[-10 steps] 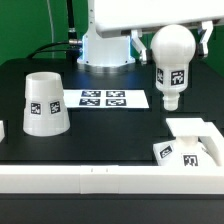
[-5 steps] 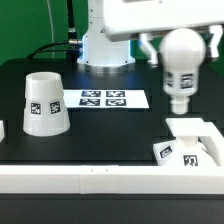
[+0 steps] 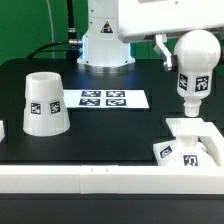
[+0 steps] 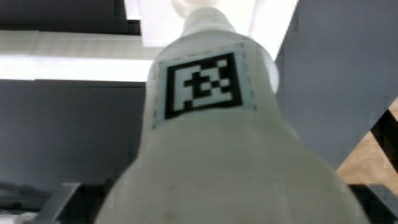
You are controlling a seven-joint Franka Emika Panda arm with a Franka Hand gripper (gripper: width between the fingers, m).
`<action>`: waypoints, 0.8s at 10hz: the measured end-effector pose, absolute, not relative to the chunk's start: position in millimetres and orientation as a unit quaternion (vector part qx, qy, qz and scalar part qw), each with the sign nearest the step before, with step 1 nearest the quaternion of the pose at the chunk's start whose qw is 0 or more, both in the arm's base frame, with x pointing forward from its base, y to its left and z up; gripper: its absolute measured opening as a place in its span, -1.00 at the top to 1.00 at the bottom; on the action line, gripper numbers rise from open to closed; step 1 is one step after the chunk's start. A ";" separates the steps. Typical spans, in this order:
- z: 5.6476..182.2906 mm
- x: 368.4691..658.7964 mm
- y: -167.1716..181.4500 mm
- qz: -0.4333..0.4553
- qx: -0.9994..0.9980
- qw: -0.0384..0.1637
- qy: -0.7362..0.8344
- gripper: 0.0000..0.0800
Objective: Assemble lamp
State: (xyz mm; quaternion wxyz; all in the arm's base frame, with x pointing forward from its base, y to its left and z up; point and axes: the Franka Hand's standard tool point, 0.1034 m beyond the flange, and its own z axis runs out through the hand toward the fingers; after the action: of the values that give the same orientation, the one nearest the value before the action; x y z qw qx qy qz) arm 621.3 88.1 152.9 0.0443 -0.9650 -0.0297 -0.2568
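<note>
My gripper (image 3: pixel 194 47) is shut on the round head of the white bulb (image 3: pixel 194 86) and holds it in the air with the neck pointing down, at the exterior view's right. The bulb's neck end hangs a little above the flat square base (image 3: pixel 196 128), which lies at the lower right against the border bar. The tapered shade (image 3: pixel 43 103) stands on the black table at the exterior view's left, mouth up. In the wrist view the tagged bulb (image 4: pixel 210 130) fills the picture, and the dark fingers (image 4: pixel 64 202) show only at its sides.
The marker board (image 3: pixel 105 99) lies flat in the middle of the table, between shade and base. A long white border bar (image 3: pixel 80 180) runs along the front edge. The arm's white pedestal (image 3: pixel 105 45) stands at the back.
My gripper has carried the bulb a little toward the exterior view's right, still above the base. Shade and base have not moved.
</note>
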 end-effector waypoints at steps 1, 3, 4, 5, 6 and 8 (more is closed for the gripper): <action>149.9 620.1 91.3 -0.255 -0.965 0.042 -0.044 -0.43; 141.3 618.0 93.6 -0.250 -0.966 0.040 -0.052 -0.43; 133.5 616.5 89.8 -0.246 -0.967 0.038 -0.051 -0.43; 128.4 615.9 87.6 -0.245 -0.967 0.036 -0.050 -0.43; 125.8 615.0 87.7 -0.243 -0.968 0.036 -0.050 -0.43; 120.3 613.2 87.3 -0.239 -0.969 0.036 -0.049 -0.43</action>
State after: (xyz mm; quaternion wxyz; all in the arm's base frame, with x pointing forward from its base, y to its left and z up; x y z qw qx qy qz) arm 613.2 87.3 120.3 0.0361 -0.9690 -0.0494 -0.2392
